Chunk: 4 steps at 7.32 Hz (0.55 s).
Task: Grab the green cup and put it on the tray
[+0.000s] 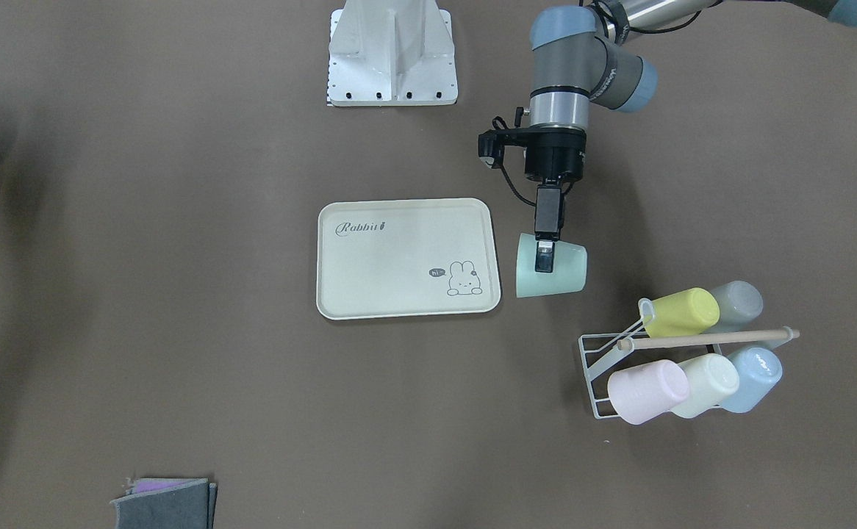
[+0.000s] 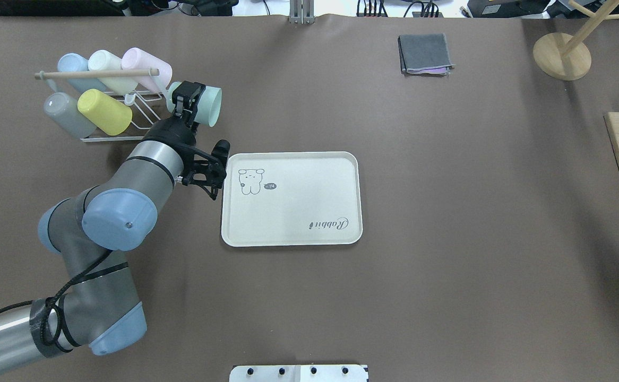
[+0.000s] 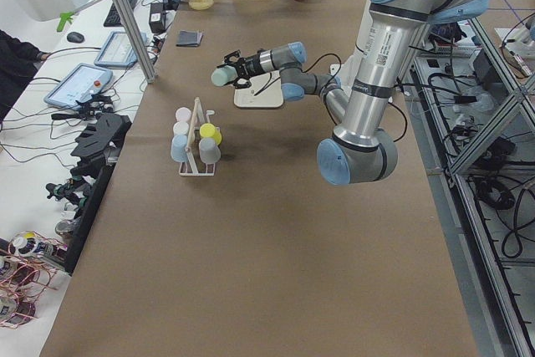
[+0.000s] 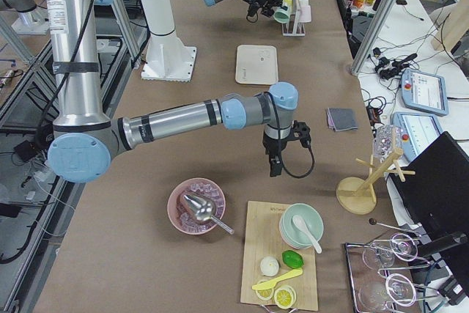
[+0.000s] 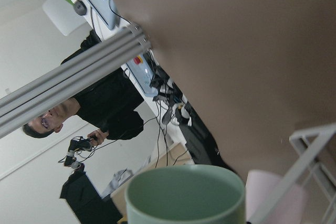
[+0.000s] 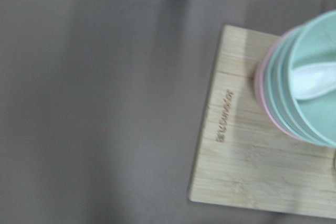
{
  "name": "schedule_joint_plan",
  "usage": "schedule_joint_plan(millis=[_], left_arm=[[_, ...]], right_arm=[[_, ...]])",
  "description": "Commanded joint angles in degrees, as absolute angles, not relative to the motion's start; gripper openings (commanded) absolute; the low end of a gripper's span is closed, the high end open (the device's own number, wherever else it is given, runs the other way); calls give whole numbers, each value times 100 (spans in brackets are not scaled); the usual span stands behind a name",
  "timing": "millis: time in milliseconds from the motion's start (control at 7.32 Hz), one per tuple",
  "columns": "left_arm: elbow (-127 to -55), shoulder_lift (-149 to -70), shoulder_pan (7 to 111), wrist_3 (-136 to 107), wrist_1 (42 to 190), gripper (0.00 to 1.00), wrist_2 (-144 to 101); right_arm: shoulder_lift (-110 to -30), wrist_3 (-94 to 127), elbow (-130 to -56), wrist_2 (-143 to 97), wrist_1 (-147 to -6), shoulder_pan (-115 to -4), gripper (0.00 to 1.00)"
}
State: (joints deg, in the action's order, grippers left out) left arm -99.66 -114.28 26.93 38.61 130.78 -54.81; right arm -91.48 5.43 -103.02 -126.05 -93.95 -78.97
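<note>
The green cup [image 1: 567,273] is held on its side in the air, just off the tray's bunny end, mouth towards the tray; it also shows in the overhead view [image 2: 212,106] and fills the bottom of the left wrist view [image 5: 185,199]. My left gripper [image 1: 544,263] is shut on the cup's wall [image 2: 185,109]. The cream tray [image 1: 392,253] lies flat mid-table [image 2: 299,201] with nothing on it. My right gripper [image 4: 274,168] hangs over the table far from the tray, seen only in the exterior right view; it is open.
A white wire rack [image 1: 596,361] holding yellow, grey, pink, cream and blue cups stands just beyond the green cup [image 2: 105,112]. A folded grey cloth [image 2: 425,53] and a wooden stand [image 2: 561,55] lie far right. A wooden board [image 6: 247,171] with stacked bowls is under the right wrist.
</note>
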Motion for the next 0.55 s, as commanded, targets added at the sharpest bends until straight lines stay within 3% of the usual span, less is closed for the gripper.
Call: schedule_joint_plan(millis=[0,273,410], left_arm=[[-9146,-11881,2681,1328,14414,0,-6831],[-8037,-12128,2654,574,16270,0,-7475],[-7964,-12172,2654,49,16521,0,-7793]], right_arm=[[-9938,-592,-10266,-12656,-9413,-8654,100],[-10151,-782,-10196,-12639,-9413,-8806,100],[-10169,-782,-10195,-12647,-9413,-8815,100]])
